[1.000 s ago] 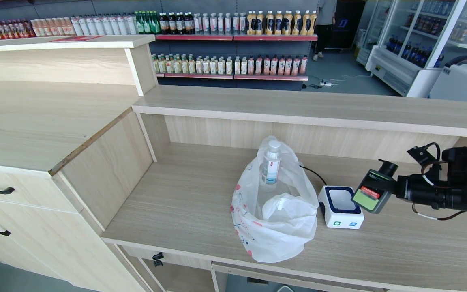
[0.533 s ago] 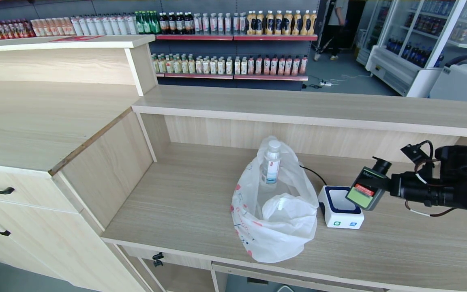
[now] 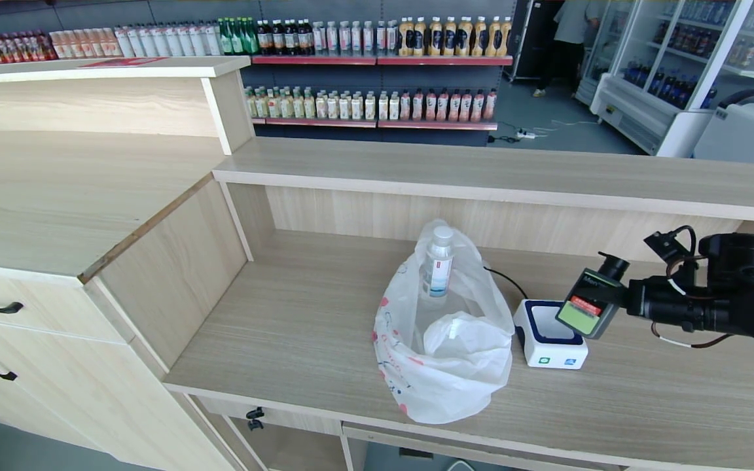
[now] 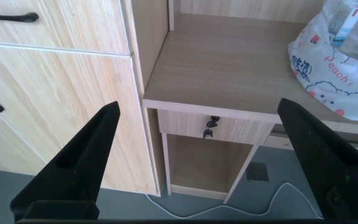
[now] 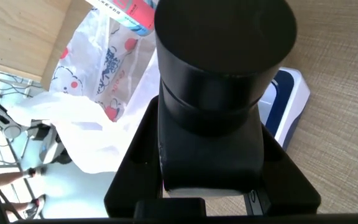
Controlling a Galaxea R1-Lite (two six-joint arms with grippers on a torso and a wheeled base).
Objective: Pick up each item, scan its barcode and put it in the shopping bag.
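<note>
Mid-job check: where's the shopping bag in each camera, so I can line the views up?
Head view: shopping bag mid-counter, just left of the scanner.
Left wrist view: the bag near the counter's front edge, to the right of the keyed drawer.
Right wrist view: the bag beyond the held grey bottle, beside the scanner.
Shared landmark: the red-labelled water bottle standing in the bag.
</note>
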